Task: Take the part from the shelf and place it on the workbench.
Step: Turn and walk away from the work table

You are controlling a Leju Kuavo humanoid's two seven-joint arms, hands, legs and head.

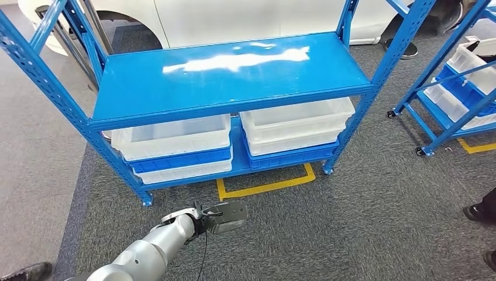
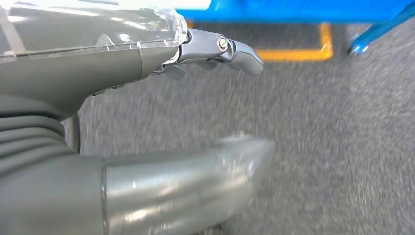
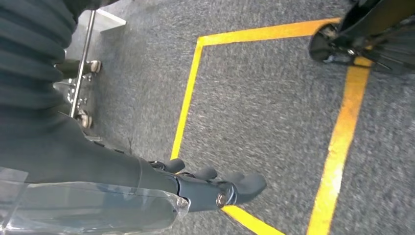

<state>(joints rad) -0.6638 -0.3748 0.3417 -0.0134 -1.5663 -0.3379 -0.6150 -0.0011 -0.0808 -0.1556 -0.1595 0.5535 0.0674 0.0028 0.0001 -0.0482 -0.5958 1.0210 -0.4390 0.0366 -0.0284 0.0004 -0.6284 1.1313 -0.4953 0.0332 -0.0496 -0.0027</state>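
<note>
A blue metal shelf (image 1: 228, 76) stands ahead of me, its glossy top board catching the light. On its lower board sit stacked white and blue bins (image 1: 175, 140) (image 1: 295, 123). My left hand (image 1: 224, 215) is stretched forward low over the grey carpet, short of the shelf's front edge. In the left wrist view its thumb (image 2: 195, 186) and fingers (image 2: 235, 49) are spread apart with nothing between them. My right hand (image 3: 147, 181) hangs over the floor with its fingers (image 3: 230, 188) held straight and holding nothing.
Yellow tape (image 1: 266, 186) marks a box on the carpet below the shelf. A second blue rack on castors (image 1: 462, 88) carrying white bins stands at the right. A white car body (image 1: 234, 17) is behind the shelf. People's shoes show at right (image 1: 482, 211) and bottom left (image 1: 26, 272).
</note>
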